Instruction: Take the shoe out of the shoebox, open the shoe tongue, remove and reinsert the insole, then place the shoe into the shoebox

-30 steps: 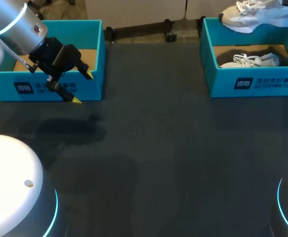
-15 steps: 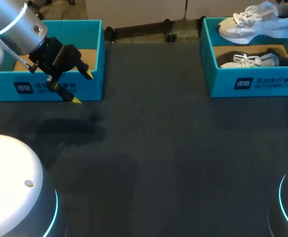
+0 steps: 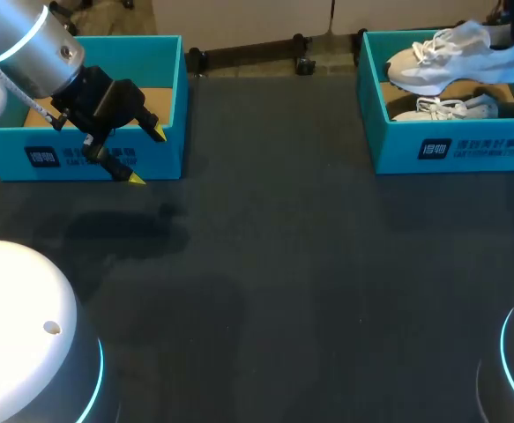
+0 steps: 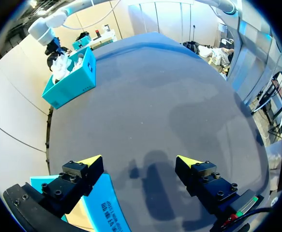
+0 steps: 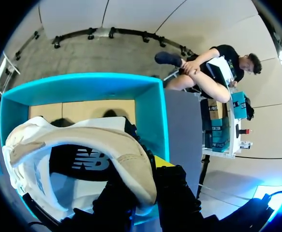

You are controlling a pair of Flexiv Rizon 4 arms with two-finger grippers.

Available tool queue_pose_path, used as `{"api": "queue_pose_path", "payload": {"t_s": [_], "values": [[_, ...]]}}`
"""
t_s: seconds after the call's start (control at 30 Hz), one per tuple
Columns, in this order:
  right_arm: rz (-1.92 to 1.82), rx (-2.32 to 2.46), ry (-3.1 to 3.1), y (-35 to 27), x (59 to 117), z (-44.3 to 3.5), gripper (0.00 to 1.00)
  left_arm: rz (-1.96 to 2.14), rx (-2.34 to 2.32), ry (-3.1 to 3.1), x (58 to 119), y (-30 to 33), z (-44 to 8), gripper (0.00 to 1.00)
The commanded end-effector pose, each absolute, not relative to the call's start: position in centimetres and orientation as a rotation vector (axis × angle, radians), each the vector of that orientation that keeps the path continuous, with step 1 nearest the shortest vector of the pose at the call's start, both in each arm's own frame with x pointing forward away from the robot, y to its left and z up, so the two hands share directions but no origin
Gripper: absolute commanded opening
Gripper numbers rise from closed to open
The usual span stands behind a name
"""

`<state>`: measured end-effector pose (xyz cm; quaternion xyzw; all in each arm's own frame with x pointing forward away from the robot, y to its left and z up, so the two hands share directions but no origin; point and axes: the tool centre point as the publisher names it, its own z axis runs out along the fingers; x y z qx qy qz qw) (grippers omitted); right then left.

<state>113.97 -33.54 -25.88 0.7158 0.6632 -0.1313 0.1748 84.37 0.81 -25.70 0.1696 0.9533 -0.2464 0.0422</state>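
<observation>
Even, moderate light; soft shadows

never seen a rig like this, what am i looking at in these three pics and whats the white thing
This is a two-armed robot at a dark table. One picture looks down from above and behind. The two round ones come from cameras on the wrists. Two teal boxes stand at the far corners, the left shoebox and the right shoebox. The left gripper hangs open and empty near the left shoebox. The right gripper holds a white shoe above the right shoebox, where a second shoe lies.
</observation>
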Motion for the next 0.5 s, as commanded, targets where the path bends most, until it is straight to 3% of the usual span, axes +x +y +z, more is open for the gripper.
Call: {"api": "queue_pose_path", "payload": {"t_s": [0.03,0.5], "values": [[-0.378,2.039,1.878,-33.6,114.7,-26.4,0.0,-0.749,0.519,2.916,84.2,0.9,-25.7,1.0],[-0.412,2.042,1.807,-34.3,116.2,-28.3,0.0,-0.749,0.519,2.916,84.2,0.9,-25.7,1.0]]}}
